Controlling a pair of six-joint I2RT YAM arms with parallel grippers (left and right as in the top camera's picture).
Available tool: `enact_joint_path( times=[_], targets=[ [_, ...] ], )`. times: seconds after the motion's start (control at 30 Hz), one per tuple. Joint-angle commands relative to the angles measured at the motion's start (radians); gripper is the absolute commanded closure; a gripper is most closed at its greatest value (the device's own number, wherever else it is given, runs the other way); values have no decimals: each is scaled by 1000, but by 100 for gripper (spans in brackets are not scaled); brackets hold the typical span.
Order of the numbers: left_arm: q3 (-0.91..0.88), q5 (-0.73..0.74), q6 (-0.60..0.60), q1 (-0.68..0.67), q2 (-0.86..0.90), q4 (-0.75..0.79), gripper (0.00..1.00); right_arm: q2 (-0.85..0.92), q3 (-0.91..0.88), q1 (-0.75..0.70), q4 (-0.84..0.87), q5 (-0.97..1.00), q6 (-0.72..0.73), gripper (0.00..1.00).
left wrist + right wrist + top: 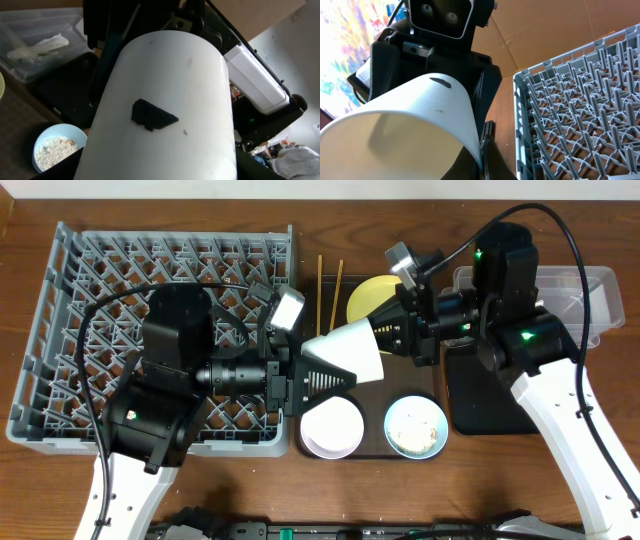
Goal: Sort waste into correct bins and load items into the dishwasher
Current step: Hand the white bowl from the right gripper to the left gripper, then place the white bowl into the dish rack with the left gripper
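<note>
A small white cup hangs on its side over the brown serving tray, between both arms. My left gripper [335,373] straddles its outside; the cup fills the left wrist view [165,100], with dark fingers at both lower corners. My right gripper [388,338] pinches the cup's rim [481,145]. A white dish [332,427] and a light blue bowl [416,426] of white rice-like scraps sit on the tray. The yellow plate [368,295] lies partly under the right arm. Wooden chopsticks [321,285] lie beside the grey dish rack [100,310].
The clear tub [595,290] stands at the far right and holds the crumpled white tissue [37,45]. The black tray [478,395] lies under the right arm. The brown serving tray's front edge [372,452] shows between the dishes. The snack wrapper is out of view.
</note>
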Motion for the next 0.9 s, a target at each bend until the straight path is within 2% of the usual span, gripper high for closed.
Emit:
enact_joint_path(
  times=[0.0, 0.3, 0.5, 0.77, 0.8, 0.83, 0.87],
  targets=[
    [21, 50, 13, -14, -8, 43, 17, -3, 10, 19, -14, 63, 16, 99],
    [21, 50, 14, -13, -10, 76, 15, -3, 10, 18, -19, 63, 16, 99],
    [21, 50, 13, -13, -10, 137, 20, -3, 10, 18, -23, 63, 15, 99],
    [21, 8, 13, -13, -9, 138, 30, -3, 10, 18, -24, 86, 16, 98],
    [21, -14, 13, -13, -9, 130, 30, -3, 10, 18, -24, 97, 16, 89],
    [21, -46, 13, -11, -10, 111, 30, -4, 10, 15, -24, 111, 24, 70],
    [21, -82, 14, -4, -10, 83, 30, -4, 10, 7, -24, 123, 31, 56]
  ],
)
